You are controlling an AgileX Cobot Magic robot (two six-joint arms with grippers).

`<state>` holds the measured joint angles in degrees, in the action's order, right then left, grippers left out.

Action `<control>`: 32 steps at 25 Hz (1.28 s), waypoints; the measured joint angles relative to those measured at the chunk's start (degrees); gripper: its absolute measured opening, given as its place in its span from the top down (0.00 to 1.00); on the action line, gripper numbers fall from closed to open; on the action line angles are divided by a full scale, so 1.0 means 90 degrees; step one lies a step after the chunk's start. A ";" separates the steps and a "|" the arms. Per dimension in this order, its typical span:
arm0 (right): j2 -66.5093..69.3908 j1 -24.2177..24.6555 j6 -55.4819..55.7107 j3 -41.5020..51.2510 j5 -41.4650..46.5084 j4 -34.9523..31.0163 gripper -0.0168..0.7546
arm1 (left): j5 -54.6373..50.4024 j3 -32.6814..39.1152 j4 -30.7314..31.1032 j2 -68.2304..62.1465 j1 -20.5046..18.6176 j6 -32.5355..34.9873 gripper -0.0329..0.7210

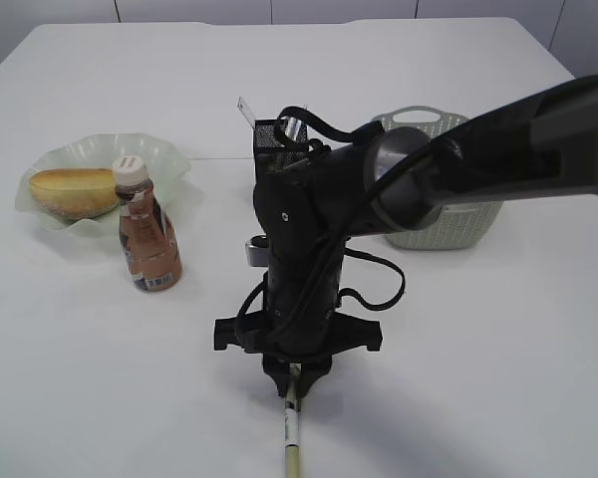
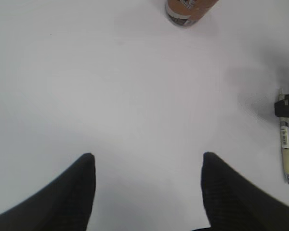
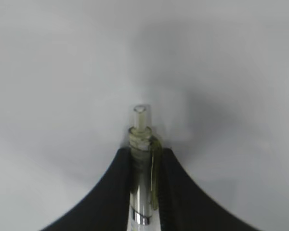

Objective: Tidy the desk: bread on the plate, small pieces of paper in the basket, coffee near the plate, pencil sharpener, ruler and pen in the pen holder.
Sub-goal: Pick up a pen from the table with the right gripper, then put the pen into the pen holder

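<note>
My right gripper point(image 1: 295, 380) reaches down to the desk point(image 1: 498, 378) at the front middle. In the right wrist view the gripper point(image 3: 145, 152) is shut on the clip end of the pen point(image 3: 139, 127). The rest of the pen point(image 1: 292, 430) lies on the desk toward the front edge. The left gripper point(image 2: 148, 155) hangs open over bare desk, with the pen point(image 2: 285, 154) to its right. The bread point(image 1: 75, 191) lies in the plate point(image 1: 164, 157), and the coffee point(image 1: 148, 234) stands beside it. The ruler point(image 1: 246, 110) sticks out of the pen holder point(image 1: 269, 139). The pencil sharpener and paper pieces are hidden.
The basket point(image 1: 448, 227) stands at the right behind my right arm, which covers much of the pen holder. The base of the coffee bottle point(image 2: 188, 12) shows at the top of the left wrist view.
</note>
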<state>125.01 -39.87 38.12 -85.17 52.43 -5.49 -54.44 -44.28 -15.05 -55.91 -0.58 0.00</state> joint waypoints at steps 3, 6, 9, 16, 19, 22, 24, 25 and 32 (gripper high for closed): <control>0.0000 0.0000 -0.0225 -0.0011 -0.0041 -0.0102 0.86 | 0.0005 0.0000 0.0000 0.0000 0.0000 0.0000 0.29; -0.0092 0.0000 -0.0264 0.0000 -0.0262 -0.0141 0.86 | 0.0005 0.0000 0.0000 0.0000 0.0000 0.0000 0.29; -0.0411 0.0056 -0.0289 0.0000 -0.0553 -0.0141 0.86 | 0.0005 0.0000 0.0000 0.0000 0.0000 0.0000 0.29; -0.1443 0.0676 -0.0298 0.0000 -0.1623 -0.0060 0.86 | -0.0020 0.0000 0.0000 0.0000 0.0000 0.0000 0.29; -0.1791 0.1078 -0.0298 0.0000 -0.2261 0.0305 0.86 | -0.0020 0.0000 0.0000 0.0000 0.0000 0.0000 0.29; -0.1954 0.1419 -0.0298 0.0000 -0.3013 0.0674 0.86 | -0.0027 0.0000 0.0000 0.0000 0.0000 0.0000 0.29; -0.1965 0.1618 -0.0298 0.0009 -0.3531 0.0827 0.86 | -0.0027 0.0000 0.0012 0.0000 0.0000 0.0000 0.29; -0.1965 0.1700 -0.0298 0.0026 -0.3817 0.0916 0.86 | -0.0027 0.0000 0.0041 0.0000 0.0000 0.0000 0.29; -0.1645 0.2113 -0.0298 0.0040 -0.6046 0.1574 0.86 | -0.0002 0.0000 0.0055 0.0000 0.0000 0.0000 0.29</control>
<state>110.21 -20.85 35.43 -84.81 -1.98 8.68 -54.46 -44.28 -14.56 -55.91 -0.58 0.00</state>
